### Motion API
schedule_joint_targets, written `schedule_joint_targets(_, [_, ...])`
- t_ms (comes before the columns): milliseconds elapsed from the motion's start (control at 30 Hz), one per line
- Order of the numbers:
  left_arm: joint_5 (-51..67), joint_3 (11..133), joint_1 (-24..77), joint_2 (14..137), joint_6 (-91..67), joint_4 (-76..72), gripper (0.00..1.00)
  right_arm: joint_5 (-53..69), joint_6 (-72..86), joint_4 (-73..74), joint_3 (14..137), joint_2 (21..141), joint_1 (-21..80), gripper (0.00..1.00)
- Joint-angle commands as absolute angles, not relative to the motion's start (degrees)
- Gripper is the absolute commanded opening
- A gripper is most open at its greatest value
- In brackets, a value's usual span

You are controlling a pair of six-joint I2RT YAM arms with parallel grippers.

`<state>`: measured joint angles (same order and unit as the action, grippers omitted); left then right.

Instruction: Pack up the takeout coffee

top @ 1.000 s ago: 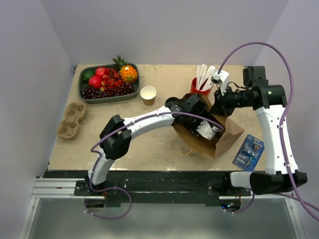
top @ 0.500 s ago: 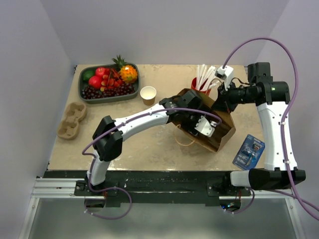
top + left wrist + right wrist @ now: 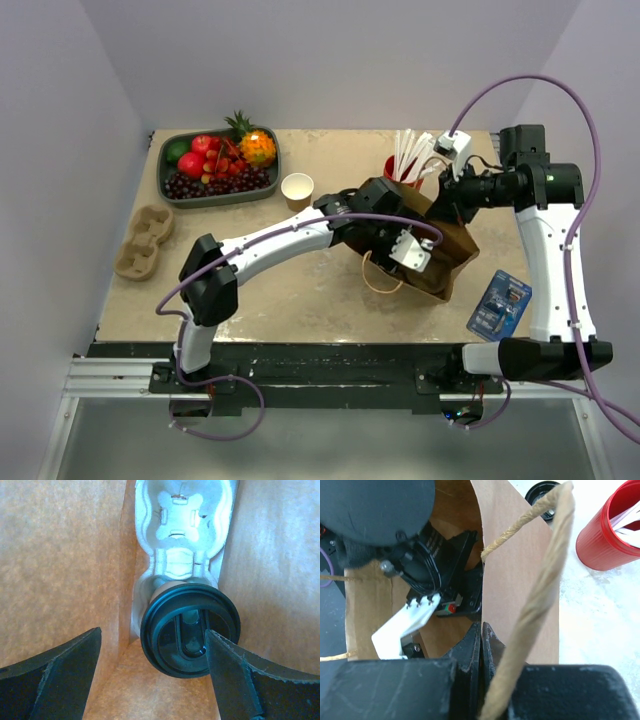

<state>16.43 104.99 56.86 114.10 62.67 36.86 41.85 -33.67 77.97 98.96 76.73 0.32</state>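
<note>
The takeout coffee (image 3: 190, 630) shows as a round black lid inside the brown paper bag (image 3: 448, 265), its cup seated in a pale pulp carrier (image 3: 180, 530) lying in the bag. My left gripper (image 3: 150, 677) is deep in the bag and open. Its right finger (image 3: 235, 680) overlaps the lid's right edge and its left finger (image 3: 50, 680) is well apart from it. My right gripper (image 3: 481, 635) is shut on the bag's rim (image 3: 520, 580), holding the mouth open. The cup's body is mostly hidden.
A red cup with white straws (image 3: 402, 168) stands right behind the bag. A lidless paper cup (image 3: 297, 190), a fruit tray (image 3: 168, 150) and a second pulp carrier (image 3: 143, 240) are to the left. A blue packet (image 3: 497, 305) lies at the front right.
The bag has been pulled from lying tilted to more upright, its rope handle now showing in front. The right gripper moved up and right with the rim. The left arm has moved up a little.
</note>
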Motion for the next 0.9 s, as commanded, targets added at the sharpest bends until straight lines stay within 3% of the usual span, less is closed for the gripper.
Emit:
schedule_joint_targets(0, [21.08, 104.94, 55.20, 108.73, 60.04, 36.30, 0.89, 43.17, -35.77, 83.32, 96.87, 73.05, 0.26, 0.00])
schedule_joint_targets(67, [22.76, 102.32, 54.32, 105.74, 57.50, 33.24, 0.89, 42.11, -37.52, 83.23, 95.89, 72.08, 0.18, 0.00])
schedule_joint_targets(100, [25.03, 101.17, 53.36, 104.43, 56.78, 32.00, 0.99, 41.32, -38.23, 83.32, 95.02, 71.64, 0.18, 0.00])
schedule_joint_targets(333, [35.15, 87.46, 50.89, 88.70, 45.89, 15.49, 0.99, 40.78, -39.82, 82.44, 92.02, 68.56, 0.26, 0.00])
schedule_joint_targets(467, [32.53, 81.58, 50.89, 84.38, 37.82, 5.65, 1.00, 41.22, -38.67, 80.86, 90.88, 67.06, 0.35, 0.00])
schedule_joint_targets(867, [25.42, 79.71, 50.80, 82.79, 22.59, -4.39, 1.00, 41.22, -37.97, 82.79, 93.16, 66.53, 2.81, 0.00])
